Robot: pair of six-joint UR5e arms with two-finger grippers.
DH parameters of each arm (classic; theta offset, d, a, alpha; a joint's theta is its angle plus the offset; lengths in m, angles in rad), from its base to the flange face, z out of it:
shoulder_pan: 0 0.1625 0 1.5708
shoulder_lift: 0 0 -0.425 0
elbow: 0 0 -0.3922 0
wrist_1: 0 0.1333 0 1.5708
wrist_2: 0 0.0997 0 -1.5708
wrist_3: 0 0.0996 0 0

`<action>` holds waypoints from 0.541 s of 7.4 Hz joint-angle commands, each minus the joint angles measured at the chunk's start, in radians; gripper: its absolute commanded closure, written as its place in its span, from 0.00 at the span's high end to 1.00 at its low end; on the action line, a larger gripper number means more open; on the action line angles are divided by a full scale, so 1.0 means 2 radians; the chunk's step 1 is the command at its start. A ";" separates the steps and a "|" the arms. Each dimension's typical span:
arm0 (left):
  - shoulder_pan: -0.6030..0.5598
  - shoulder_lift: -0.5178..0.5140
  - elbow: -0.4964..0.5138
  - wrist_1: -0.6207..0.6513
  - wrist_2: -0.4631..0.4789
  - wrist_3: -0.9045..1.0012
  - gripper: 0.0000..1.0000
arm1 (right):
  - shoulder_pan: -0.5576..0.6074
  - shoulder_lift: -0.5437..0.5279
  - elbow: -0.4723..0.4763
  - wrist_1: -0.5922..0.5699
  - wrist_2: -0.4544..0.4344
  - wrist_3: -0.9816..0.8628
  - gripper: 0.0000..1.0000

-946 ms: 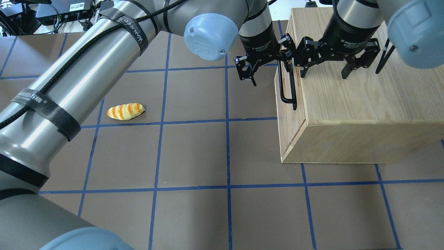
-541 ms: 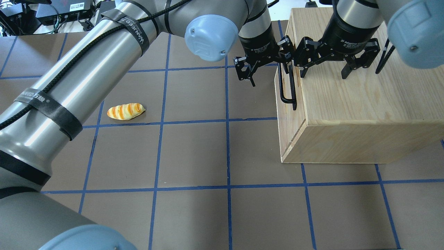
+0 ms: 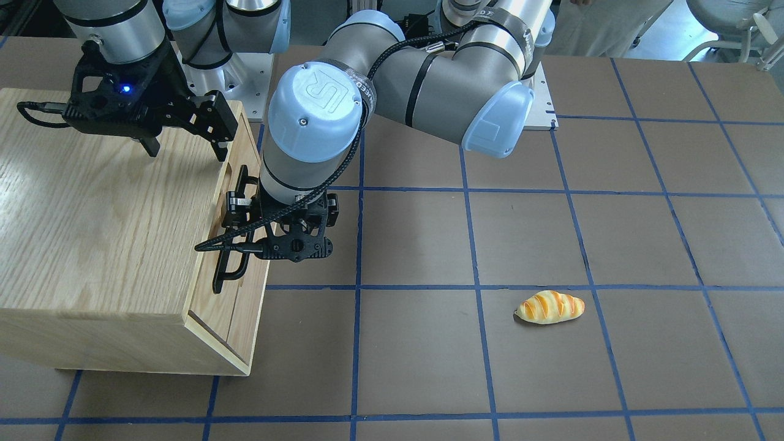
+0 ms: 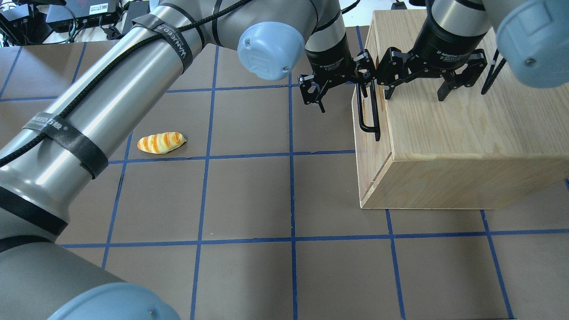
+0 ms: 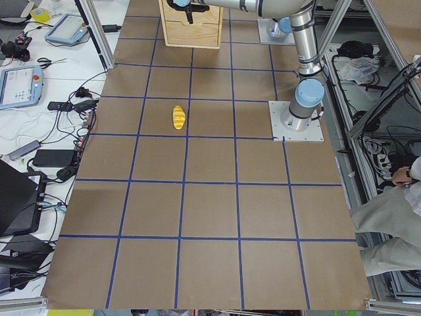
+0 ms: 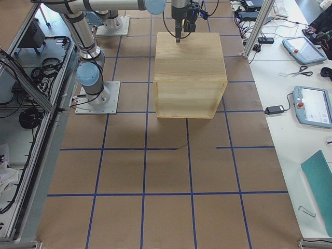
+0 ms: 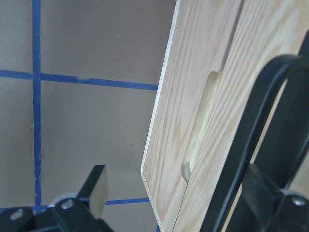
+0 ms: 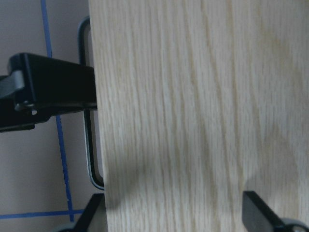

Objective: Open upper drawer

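The upper drawer is the top panel of the oak cabinet's front and sits flush, shut. Its black bar handle also shows in the front-facing view and the left wrist view, beside the oval slot. My left gripper is open and straddles the handle's far end; the bar lies close to one finger, the other finger is out over the table. My right gripper is open, its tips just above or on the cabinet's top.
The oak cabinet stands on the table's right side, also in the side views. A toy bread loaf lies on the brown mat left of centre. Blue tape lines grid the mat.
My left arm and gripper have shifted slightly downwards. The drawer and the right gripper have not moved.
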 commanded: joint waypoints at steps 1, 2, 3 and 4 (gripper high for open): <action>0.000 0.000 0.001 -0.001 0.018 0.014 1.00 | 0.000 0.000 0.000 0.000 0.000 0.000 1.00; 0.001 0.000 0.002 -0.001 0.026 0.017 1.00 | 0.000 0.000 0.000 0.000 -0.001 0.000 1.00; 0.001 0.000 0.002 -0.001 0.033 0.024 1.00 | 0.000 0.000 0.000 0.000 0.000 0.000 1.00; 0.002 0.001 0.002 -0.001 0.038 0.028 1.00 | 0.000 0.000 0.000 0.000 -0.001 0.000 1.00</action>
